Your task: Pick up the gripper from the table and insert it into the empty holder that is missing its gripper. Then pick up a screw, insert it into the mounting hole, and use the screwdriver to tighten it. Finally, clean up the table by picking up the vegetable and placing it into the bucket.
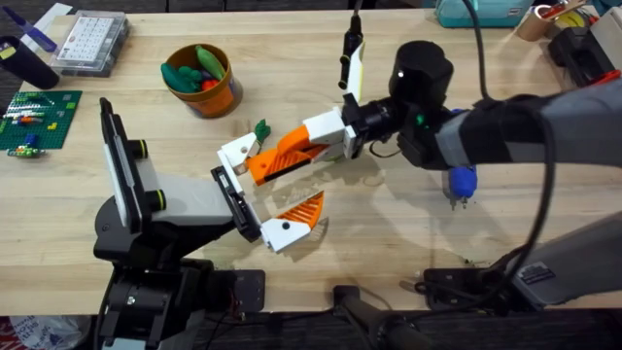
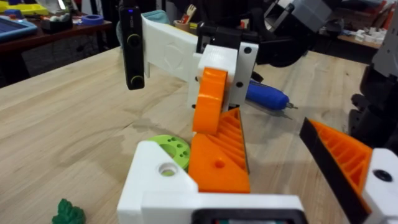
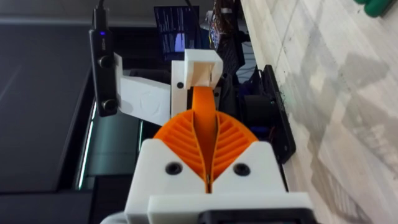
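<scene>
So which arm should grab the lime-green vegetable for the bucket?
Left, I'd say. The left gripper is open, the vegetable lies right beside one finger, and the bucket sits on the left arm's side; the right gripper looks shut.

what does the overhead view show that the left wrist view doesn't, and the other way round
Overhead alone: the orange bucket holding toy vegetables, a clear parts box and a green board at the table's far left.

Left wrist alone: a lime-green disc lying flat on the wood beside the left pincer.

Both: the right pincer shut on one of the open left fingers, the blue screwdriver and a small dark green leafy piece.
</scene>
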Tool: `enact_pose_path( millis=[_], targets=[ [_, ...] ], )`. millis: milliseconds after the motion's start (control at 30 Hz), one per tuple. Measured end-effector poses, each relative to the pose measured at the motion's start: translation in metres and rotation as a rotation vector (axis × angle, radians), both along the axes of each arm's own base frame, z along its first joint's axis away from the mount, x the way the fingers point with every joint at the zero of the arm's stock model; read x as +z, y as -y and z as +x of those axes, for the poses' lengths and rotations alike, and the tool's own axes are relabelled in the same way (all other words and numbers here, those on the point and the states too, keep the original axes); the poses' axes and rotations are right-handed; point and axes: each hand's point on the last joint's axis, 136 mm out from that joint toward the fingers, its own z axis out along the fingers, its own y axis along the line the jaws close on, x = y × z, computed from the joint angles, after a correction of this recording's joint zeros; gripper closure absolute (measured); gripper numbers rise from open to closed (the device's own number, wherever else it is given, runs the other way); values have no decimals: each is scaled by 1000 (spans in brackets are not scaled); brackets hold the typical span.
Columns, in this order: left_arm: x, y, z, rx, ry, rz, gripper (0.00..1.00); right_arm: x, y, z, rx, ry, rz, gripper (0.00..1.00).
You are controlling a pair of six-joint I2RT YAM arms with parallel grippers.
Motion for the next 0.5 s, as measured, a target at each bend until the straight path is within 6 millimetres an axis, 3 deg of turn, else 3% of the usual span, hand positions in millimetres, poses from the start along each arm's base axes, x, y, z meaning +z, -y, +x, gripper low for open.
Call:
enact_pose_path(
  millis=[500],
  targets=[
    [0,-1,2,13,-4,0,10,-5,1,2,-5,-18,-9,989]
  ],
)
